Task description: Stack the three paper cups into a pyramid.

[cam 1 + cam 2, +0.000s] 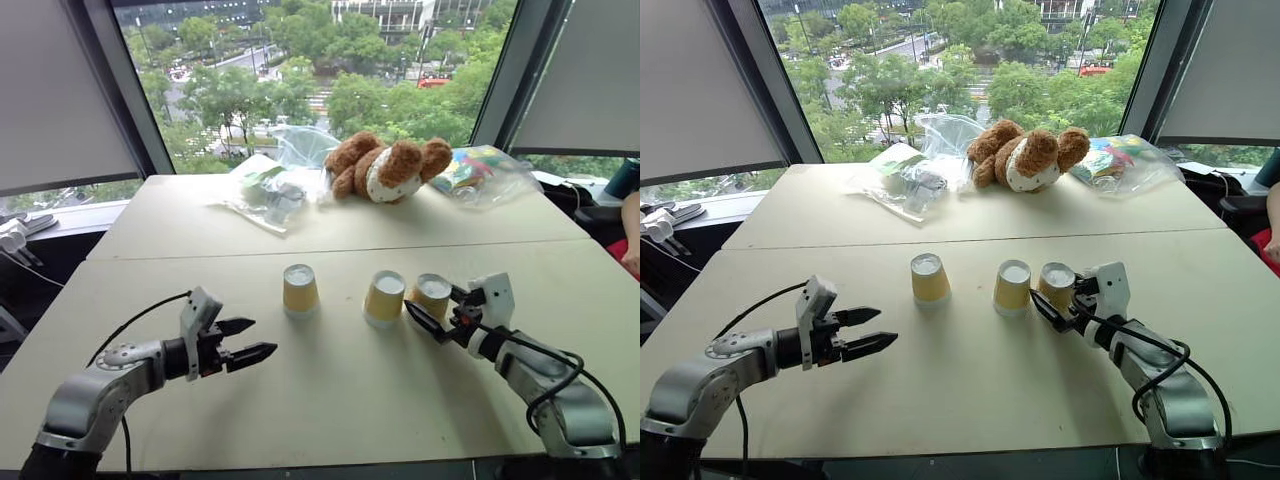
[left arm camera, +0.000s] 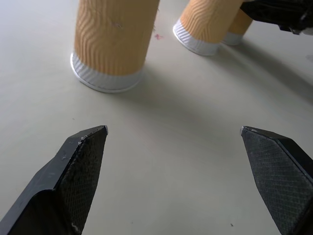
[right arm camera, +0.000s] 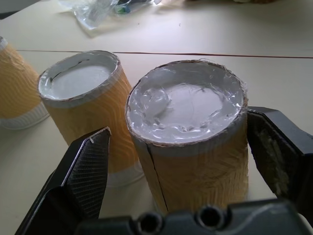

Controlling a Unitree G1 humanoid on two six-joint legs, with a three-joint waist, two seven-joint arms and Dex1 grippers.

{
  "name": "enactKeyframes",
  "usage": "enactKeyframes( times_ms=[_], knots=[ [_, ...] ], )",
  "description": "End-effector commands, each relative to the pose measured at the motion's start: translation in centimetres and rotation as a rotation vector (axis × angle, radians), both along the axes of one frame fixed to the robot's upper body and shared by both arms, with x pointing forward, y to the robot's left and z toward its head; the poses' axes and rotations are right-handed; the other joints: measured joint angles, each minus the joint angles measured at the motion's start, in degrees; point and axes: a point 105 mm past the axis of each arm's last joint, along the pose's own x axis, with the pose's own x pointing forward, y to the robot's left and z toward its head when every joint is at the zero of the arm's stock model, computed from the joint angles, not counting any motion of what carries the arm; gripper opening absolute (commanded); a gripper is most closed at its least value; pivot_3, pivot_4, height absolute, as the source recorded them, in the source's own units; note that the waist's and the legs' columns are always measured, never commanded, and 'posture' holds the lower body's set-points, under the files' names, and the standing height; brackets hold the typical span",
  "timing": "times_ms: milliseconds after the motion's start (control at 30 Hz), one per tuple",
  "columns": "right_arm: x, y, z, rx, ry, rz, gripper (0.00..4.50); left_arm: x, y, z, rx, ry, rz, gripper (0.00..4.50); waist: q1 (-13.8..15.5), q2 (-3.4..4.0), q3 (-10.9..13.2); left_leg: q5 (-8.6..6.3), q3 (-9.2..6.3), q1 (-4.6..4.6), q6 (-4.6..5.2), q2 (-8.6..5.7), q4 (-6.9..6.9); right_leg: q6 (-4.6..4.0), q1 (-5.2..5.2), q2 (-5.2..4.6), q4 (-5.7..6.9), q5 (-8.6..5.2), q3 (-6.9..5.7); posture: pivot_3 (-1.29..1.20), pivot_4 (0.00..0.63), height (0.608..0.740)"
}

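Now we have our left gripper (image 1: 258,338) hanging nearest, jaws wide and empty. Our right gripper (image 3: 178,147) straddles the right paper cup (image 3: 188,132), jaws spread; contact isn't clear. The middle cup (image 1: 384,297) stands just beside it, the left cup (image 1: 300,289) apart, all upside down on the surface (image 1: 340,390). Best to close evenly around the cup's middle.
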Motion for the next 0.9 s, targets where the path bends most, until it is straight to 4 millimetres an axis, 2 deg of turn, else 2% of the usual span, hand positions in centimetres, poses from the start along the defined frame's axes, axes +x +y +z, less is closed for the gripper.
enactKeyframes(
  times_ms=[33, 233, 367, 500, 600, 900],
  knots=[
    [-2.5, -0.4, 4.3, -0.006, -0.095, 0.044, 4.47, 1.5, 1.0, 1.9, 0.006, -0.090, 0.023, 4.50, 0.44, 0.00, 0.00, 0.00, 0.01, 0.00, 0.00, 0.00, 0.00, 0.00, 0.00, 0.00, 0.00, 0.00, 0.00, 0.00, 0.150, 0.740],
    [-5.7, -1.7, 6.9, -0.091, -0.056, 0.078, 4.47, 3.9, 0.1, 3.2, 0.046, -0.201, -0.033, 4.50, 1.01, -0.03, 0.00, -0.01, -0.01, 0.00, 0.01, -0.01, 0.06, 0.00, 0.06, 0.00, -0.01, 0.00, -0.02, 0.00, 0.150, 0.740],
    [-7.0, -1.4, 8.1, -0.134, -0.006, 0.140, 4.47, 6.0, -1.8, 3.1, 0.087, -0.265, -0.112, 4.50, 0.87, -0.09, 0.01, -0.03, 0.00, 0.01, 0.05, -0.05, 0.13, 0.07, 0.17, 0.00, -0.03, 0.04, -0.03, 0.00, 0.150, 0.740],
    [-8.1, 1.1, 8.0, -0.112, 0.074, 0.285, 4.47, 7.5, -3.7, 3.0, 0.088, -0.298, -0.193, 4.50, 0.60, -0.16, 0.04, -0.04, 0.05, 0.00, 0.07, -0.03, 0.15, 0.10, 0.16, 0.02, -0.04, 0.05, -0.05, 0.00, 0.150, 0.740],
    [-8.2, 2.5, 7.5, -0.105, 0.090, 0.323, 4.47, 8.3, -4.8, 2.7, 0.082, -0.308, -0.230, 4.50, 0.52, -0.20, 0.06, -0.05, 0.09, 0.00, 0.09, 0.00, 0.16, 0.11, 0.15, 0.04, -0.03, 0.06, -0.06, 0.00, 0.150, 0.740],
    [-8.2, 3.8, 6.8, -0.077, 0.099, 0.334, 4.47, 10.3, -6.6, 3.3, 0.000, -0.329, -0.220, 4.50, 0.69, -0.38, 0.07, -0.07, 0.04, -0.08, 0.13, -0.06, 0.30, 0.15, 0.15, 0.02, 0.00, 0.08, -0.08, 0.00, 0.150, 0.740]
  ],
)
